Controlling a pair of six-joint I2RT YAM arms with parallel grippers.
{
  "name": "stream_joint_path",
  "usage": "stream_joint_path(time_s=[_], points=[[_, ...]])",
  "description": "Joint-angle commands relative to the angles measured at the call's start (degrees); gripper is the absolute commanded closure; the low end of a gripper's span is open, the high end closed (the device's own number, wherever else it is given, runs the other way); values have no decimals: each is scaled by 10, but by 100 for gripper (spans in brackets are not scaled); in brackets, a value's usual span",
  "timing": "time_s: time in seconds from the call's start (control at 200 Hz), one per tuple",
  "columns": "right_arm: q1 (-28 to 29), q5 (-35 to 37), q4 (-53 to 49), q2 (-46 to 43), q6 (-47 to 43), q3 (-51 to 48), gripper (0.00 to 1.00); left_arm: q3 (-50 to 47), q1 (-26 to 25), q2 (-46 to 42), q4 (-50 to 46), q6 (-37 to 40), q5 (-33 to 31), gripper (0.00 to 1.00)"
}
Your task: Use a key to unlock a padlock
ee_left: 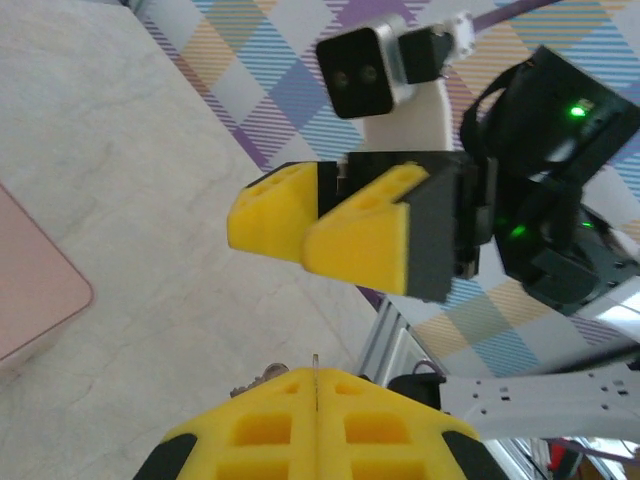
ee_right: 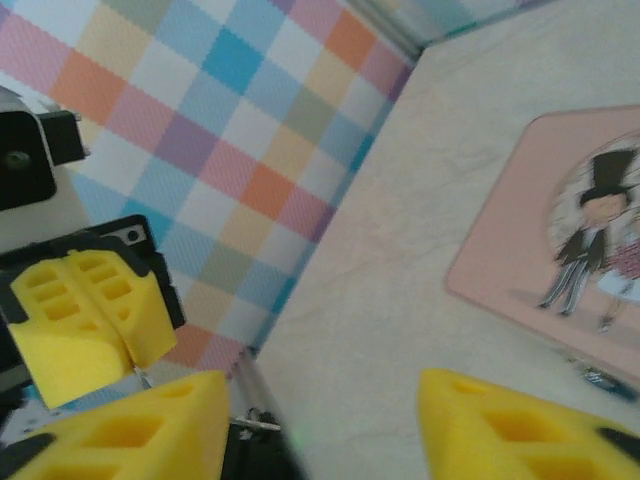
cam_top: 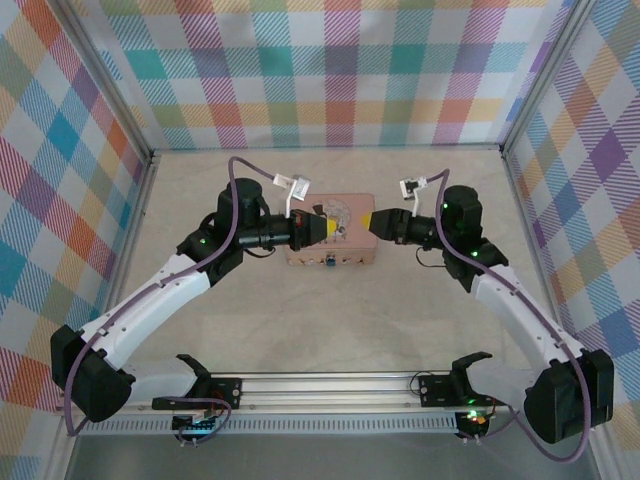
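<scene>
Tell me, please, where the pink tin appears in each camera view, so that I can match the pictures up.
Top external: the pink tin lies at picture centre, just above the middle.
Left wrist: the tin's rounded corner shows at the left edge.
Right wrist: the tin's pictured lid shows at the right edge.
Shared landmark: the left gripper, shut on the key.

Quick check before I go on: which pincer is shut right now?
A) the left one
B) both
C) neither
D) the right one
A: the left pincer has its yellow tips pressed together, with what looks like the thin pale silvery metal key poking from their seam, while the right pincer has its yellow tips standing apart with nothing between them.
</scene>
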Motion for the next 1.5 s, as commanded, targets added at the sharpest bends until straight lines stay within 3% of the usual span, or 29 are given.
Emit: stream_joint_path(time_s=[0.0, 0.115, 0.325, 0.565, 1.045, 1.195, 1.495], points=[[-1, -82, 152, 8, 60, -35, 61, -9, 4, 3, 27, 8, 41, 100], [-1, -104, 229, 6, 94, -56, 65, -17, 4, 8, 55, -1, 56, 100], [10, -121, 293, 0, 122, -61, 59, -21, 4, 19, 84, -17, 74, 100], [36, -132, 288, 16, 116, -43, 59, -29, 4, 16, 109, -31, 69, 100], [46, -128, 269, 17, 106, -31, 74, -29, 3, 19, 117, -33, 69, 100], [46, -124, 264, 21, 104, -26, 65, -31, 3, 19, 117, -34, 70, 100], [47, -124, 253, 26, 99, -23, 76, -34, 3, 17, 120, -35, 66, 100]])
